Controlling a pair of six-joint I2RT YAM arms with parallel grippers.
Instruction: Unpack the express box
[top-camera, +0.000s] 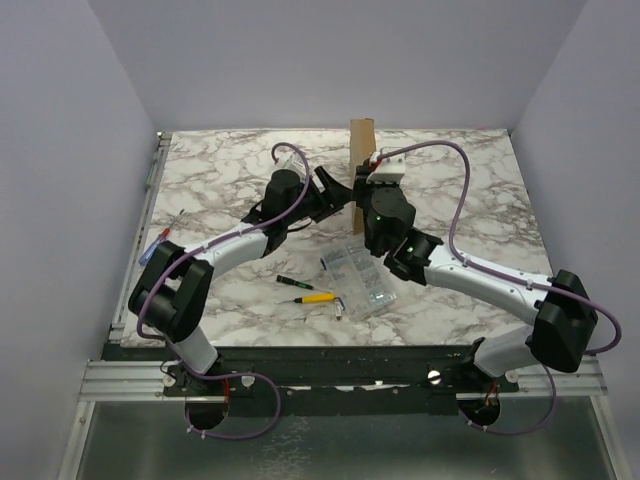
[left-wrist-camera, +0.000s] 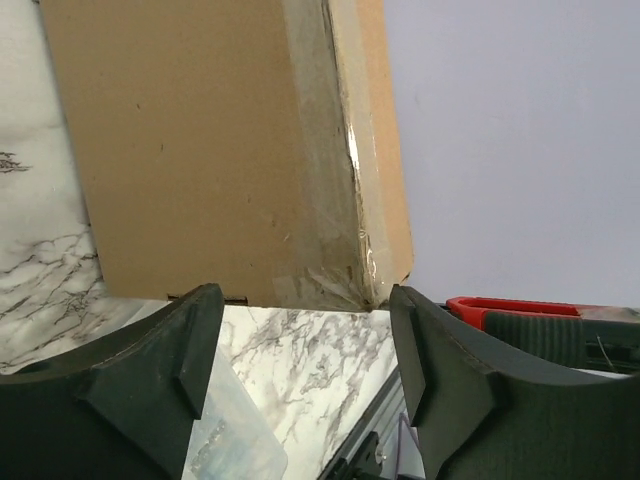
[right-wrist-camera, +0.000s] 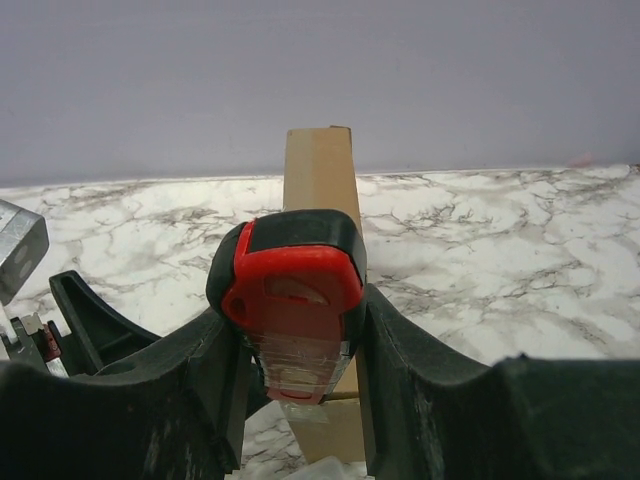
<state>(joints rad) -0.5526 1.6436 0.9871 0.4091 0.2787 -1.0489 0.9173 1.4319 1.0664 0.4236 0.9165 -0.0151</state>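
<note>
L claw (left-wrist-camera: 305, 310) gapes wide, nothing in it; R claw (right-wrist-camera: 298, 345) clamps red-handled tool (right-wrist-camera: 295, 285). Just beyond both, express box (left-wrist-camera: 200, 150) stands on edge, long axis front to back, broad face twd L claw, thin edge twd R claw. Prob light, stiff cardboard, tippy; best grip looks like taped flap edge.
</note>
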